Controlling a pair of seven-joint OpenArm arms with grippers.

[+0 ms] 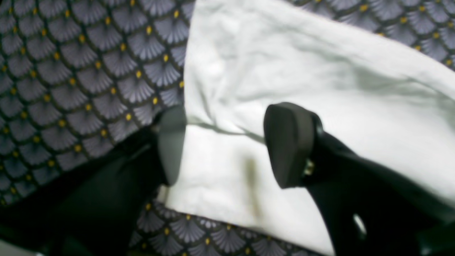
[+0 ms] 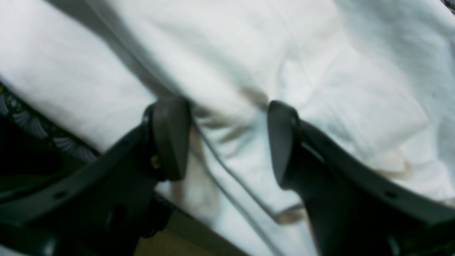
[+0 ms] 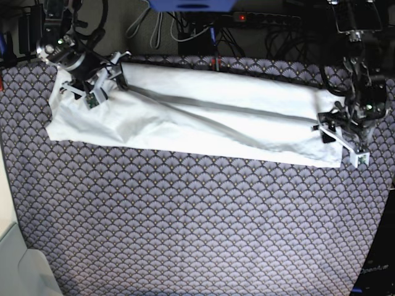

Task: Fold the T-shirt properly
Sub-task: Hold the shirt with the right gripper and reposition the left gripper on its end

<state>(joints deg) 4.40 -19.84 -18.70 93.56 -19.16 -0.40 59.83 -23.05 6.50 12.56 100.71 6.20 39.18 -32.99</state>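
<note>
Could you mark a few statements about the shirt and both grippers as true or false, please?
1. The T-shirt lies in a long band across the patterned cloth. True.
2. The left gripper is clamped shut. False: its jaws stand apart over the shirt's edge.
3. The right gripper has its jaws apart above white fabric. True.
4. Both grippers work at the same end of the shirt. False: they are at opposite ends.
5. The shirt carries a printed logo. False: no print shows.

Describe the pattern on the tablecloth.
The tablecloth has grey-purple fan scales with yellow dots; the left wrist view shows it best.
</note>
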